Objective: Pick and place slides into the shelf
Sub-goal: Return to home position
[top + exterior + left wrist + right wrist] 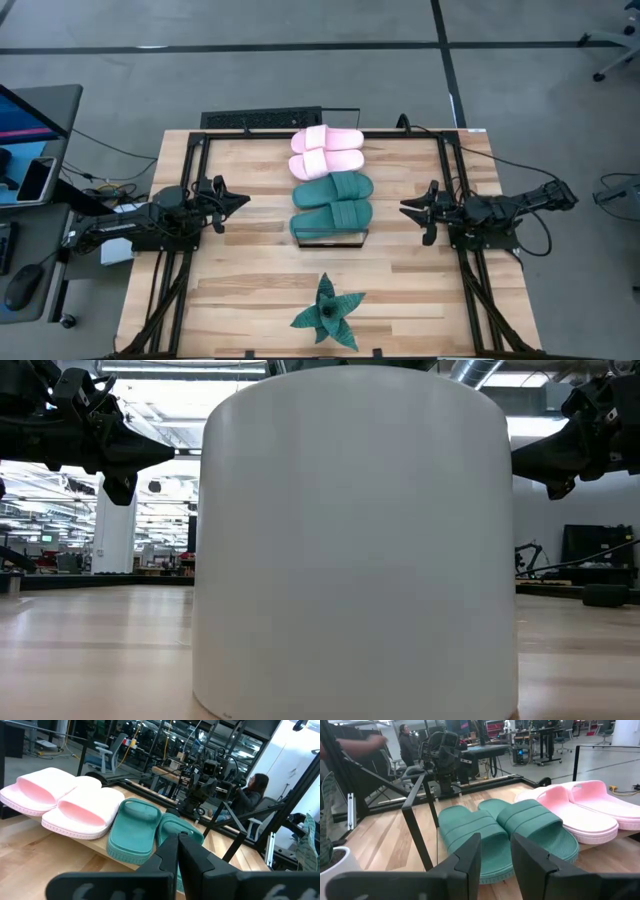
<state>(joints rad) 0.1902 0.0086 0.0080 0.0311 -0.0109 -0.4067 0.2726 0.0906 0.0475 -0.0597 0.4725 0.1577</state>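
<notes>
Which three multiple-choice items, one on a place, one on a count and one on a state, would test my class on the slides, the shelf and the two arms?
1. Where are the pink slides?
A. On the shelf, beyond the green slides as seen from the plant.
B. Beside the plant.
C. On the floor.

2. How many slides lie on the shelf?
A. Two.
B. Three.
C. Four.

3. What do the left gripper and right gripper hold?
A. A slide each.
B. Nothing.
C. The plant.

Key:
1 A: the high view shows the green pair between the pink pair and the plant.
2 C: two pink and two green lie in a row.
3 B: both grippers hang bare, one on either side of the shelf.
</notes>
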